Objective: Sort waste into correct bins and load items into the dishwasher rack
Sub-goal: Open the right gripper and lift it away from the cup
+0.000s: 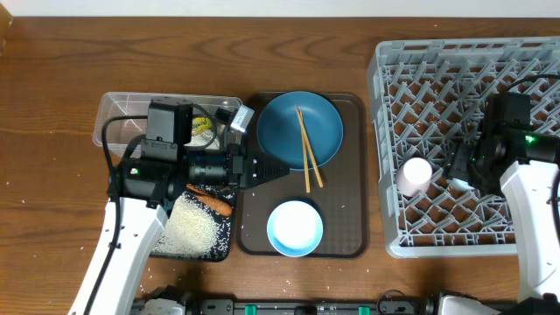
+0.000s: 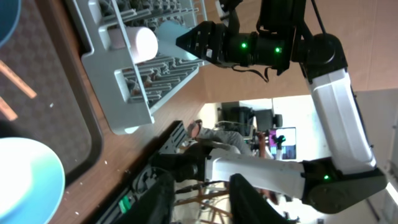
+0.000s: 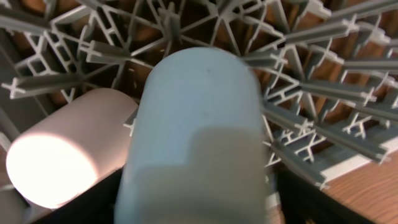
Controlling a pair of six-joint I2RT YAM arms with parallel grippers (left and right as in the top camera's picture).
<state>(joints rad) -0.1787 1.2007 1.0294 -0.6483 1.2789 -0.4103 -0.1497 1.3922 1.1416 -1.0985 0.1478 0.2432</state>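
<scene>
Overhead, the right gripper (image 1: 456, 170) hangs inside the dishwasher rack (image 1: 382, 105), on the table's right side. Its fingers are opening around the small blue cup (image 3: 196, 124), which fills the right wrist view. The cup's long axis runs straight out from the wrist, tilted down toward the grey pegs. Whether the cup touches the pegs cannot be told.

Just beside it, on the side toward the table's middle, the small pink cup (image 3: 62, 149) lies on its side among the pegs, roughly parallel to the blue one. This closeness is likely what the set-down turns on: the blue cup probably needs a peg row of its own without nudging the pink one.

The left gripper (image 2: 202, 193) is well apart from the rack. It points across the brown serving tray (image 1: 350, 175), its fingers spread and holding nothing. Its tip sits at the edge of the large blue plate (image 1: 284, 127), where the wooden chopsticks (image 1: 308, 153) lie across. The light-blue bowl (image 1: 295, 226) stands nearer the front. Under the left arm, rice grains (image 1: 194, 232) and a carrot piece (image 1: 212, 202) lie in the black tray (image 1: 226, 243), with the clear tub (image 1: 118, 109) behind.
</scene>
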